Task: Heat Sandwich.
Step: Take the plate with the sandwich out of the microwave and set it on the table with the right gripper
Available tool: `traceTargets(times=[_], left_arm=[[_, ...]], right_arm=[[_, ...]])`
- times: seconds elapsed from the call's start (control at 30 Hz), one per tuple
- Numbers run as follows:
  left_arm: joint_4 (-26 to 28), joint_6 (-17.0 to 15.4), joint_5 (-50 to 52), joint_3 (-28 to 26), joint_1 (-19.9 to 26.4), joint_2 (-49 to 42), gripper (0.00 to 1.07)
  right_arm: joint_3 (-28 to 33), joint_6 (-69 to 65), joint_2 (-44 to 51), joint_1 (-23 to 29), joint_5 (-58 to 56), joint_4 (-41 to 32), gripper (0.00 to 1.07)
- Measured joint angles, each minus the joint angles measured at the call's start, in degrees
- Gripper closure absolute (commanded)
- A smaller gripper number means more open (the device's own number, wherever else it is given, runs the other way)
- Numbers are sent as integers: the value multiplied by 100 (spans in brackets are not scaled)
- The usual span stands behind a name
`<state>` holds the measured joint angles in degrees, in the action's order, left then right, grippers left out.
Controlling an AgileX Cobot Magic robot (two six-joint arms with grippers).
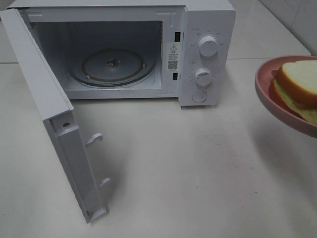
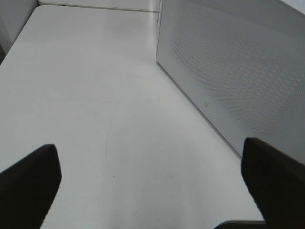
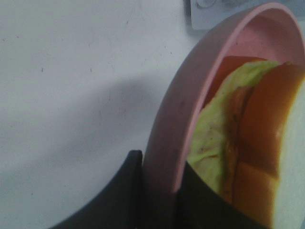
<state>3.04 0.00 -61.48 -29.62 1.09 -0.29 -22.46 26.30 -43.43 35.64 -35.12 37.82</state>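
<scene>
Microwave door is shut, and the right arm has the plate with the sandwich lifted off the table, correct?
Not quite: the microwave door is swung open, with the glass turntable exposed, as the exterior high view shows. The rest holds: the right fingers grip the pink plate carrying the sandwich.

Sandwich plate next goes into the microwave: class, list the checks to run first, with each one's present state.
1. Door swung wide open: ok.
2. Turntable bare: ok.
3. Right gripper clamped on plate rim: ok.
4. Sandwich resting on plate: ok.
5. Left gripper open, beside the microwave, away from the doorway: ok.
6. Plate fits the doorway: cannot tell.
</scene>
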Motion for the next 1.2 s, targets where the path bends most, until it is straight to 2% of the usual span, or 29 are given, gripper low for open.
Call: traceTargets(times=[0.27,0.67,0.8,0.97,1.2], left_arm=[[0,0,0,0,0,0,10],[0,0,0,0,0,0,10],[0,0,0,0,0,0,10],[0,0,0,0,0,0,10],[0,0,0,0,0,0,10]], right_arm=[[0,-1507,-229,0,-613,705,107],[0,-3489,-922,0,-980,1129,107],[0,-4566,-1518,0,-1117,1427,107],[-23,-5122,-1811,0,-1192,1541,107],[-355,-6343,-2722,0,-1599,1662,107]])
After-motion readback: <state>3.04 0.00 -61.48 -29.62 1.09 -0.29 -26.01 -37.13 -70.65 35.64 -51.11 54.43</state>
